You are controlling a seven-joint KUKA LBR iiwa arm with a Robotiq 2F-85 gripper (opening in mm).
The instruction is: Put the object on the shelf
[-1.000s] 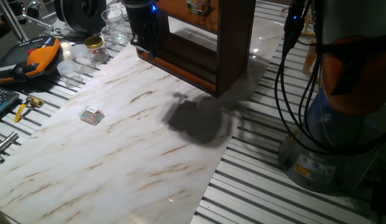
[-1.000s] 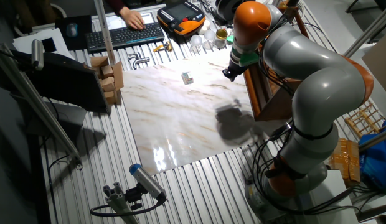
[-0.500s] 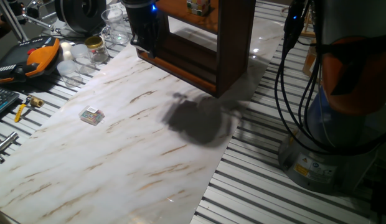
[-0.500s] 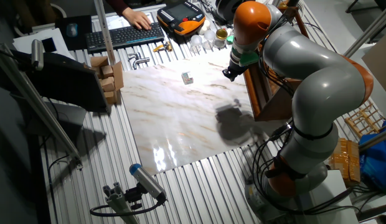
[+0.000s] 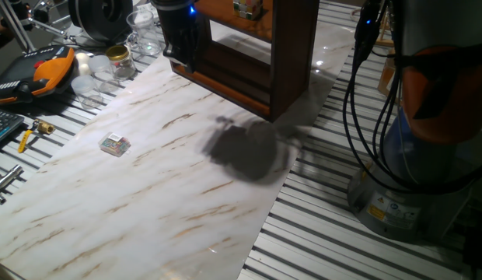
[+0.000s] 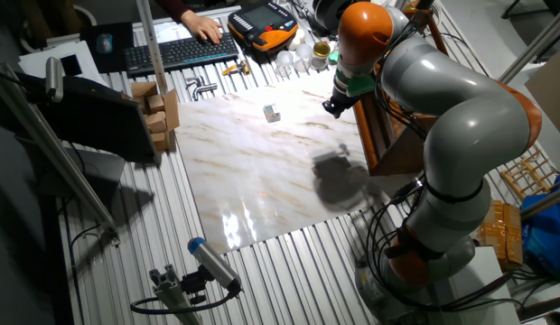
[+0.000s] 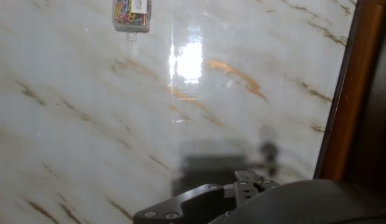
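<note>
Up on the shelf, cube near, apart from claw; its jaws shut.

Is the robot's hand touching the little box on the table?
Apart. One fixed view shows bare table between the hand and the box.

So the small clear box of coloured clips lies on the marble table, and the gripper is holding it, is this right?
Not quite. The box does lie on the marble table, but the gripper is not holding it. One fixed view shows the gripper beside the shelf, well apart from the box.
</note>
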